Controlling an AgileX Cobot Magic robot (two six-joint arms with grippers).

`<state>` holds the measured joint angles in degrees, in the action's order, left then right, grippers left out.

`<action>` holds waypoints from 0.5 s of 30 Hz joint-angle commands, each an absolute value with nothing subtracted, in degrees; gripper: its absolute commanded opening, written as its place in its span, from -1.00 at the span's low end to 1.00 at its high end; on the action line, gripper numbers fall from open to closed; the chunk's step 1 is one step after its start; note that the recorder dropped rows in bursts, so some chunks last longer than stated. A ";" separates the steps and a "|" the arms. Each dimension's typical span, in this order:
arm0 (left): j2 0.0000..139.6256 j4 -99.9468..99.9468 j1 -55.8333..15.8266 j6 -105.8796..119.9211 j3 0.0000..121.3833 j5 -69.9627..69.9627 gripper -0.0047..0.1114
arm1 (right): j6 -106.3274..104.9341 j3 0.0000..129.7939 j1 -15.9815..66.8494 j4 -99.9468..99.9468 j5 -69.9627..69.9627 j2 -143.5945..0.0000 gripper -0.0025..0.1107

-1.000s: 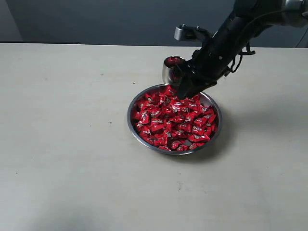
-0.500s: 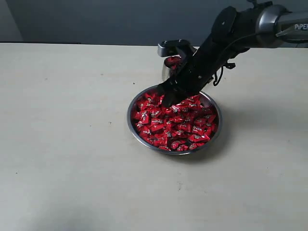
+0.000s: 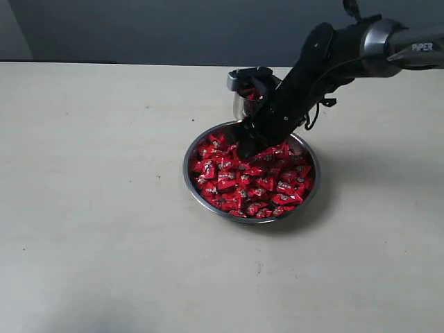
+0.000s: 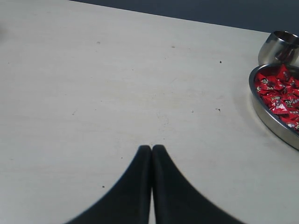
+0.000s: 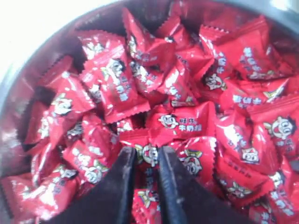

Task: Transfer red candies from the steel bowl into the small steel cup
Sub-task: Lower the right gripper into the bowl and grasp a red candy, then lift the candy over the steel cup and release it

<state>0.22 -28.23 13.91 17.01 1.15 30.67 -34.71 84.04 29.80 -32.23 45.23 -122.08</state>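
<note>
On your left, the left gripper [image 4: 152, 148] hangs over the bench [image 3: 104, 173], fingers pressed together. At mid-bench the bowl [image 3: 186, 170] is heaped with candies [image 3: 250, 180], and the cup [image 3: 240, 107] stands just beside its far rim, partly hidden by your right arm. The right gripper [image 5: 145, 151] is down in the pile, narrowed onto one candy wedged between its tips.

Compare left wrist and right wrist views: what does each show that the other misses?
Left wrist only: the left gripper shut over the table, plus the small steel cup beside the steel bowl. Right wrist only: the right gripper down among the red candies, jaws narrowly apart, wrapper print close up. Both: the bowl and its candies.
</note>
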 commanded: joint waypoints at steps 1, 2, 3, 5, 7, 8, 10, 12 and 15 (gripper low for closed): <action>0.00 -28.26 14.10 16.92 1.15 30.36 -0.91 | -34.78 83.99 28.63 -32.38 45.59 -114.89 -0.96; 0.00 -28.26 14.10 16.92 1.15 30.36 -0.91 | -34.78 84.29 27.81 -32.22 45.33 -113.05 -0.96; 0.00 -28.26 14.10 16.92 1.15 30.36 -0.91 | -34.78 84.82 26.91 -32.22 44.76 -112.01 -0.96; 0.00 -28.26 14.10 16.92 1.15 30.36 -0.91 | -34.78 85.84 25.28 -32.64 43.66 -111.24 -0.96; 0.00 -28.26 14.10 16.92 1.15 30.36 -0.91 | -34.78 87.37 23.32 -33.75 42.80 -111.59 -0.96; 0.00 -28.26 14.10 16.92 1.15 30.36 -0.91 | -34.78 88.27 22.43 -34.65 42.65 -112.11 -0.96; 0.00 -28.26 14.10 16.92 1.15 30.36 -0.91 | -35.11 91.34 20.63 -38.21 43.16 -114.79 -0.96; 0.00 -28.26 14.10 16.92 1.15 30.36 -0.91 | -35.11 94.04 20.32 -38.77 43.16 -117.13 -0.96; 0.00 -28.26 14.10 16.92 1.15 30.36 -0.91 | -35.11 98.52 20.08 -38.91 43.16 -121.75 -0.96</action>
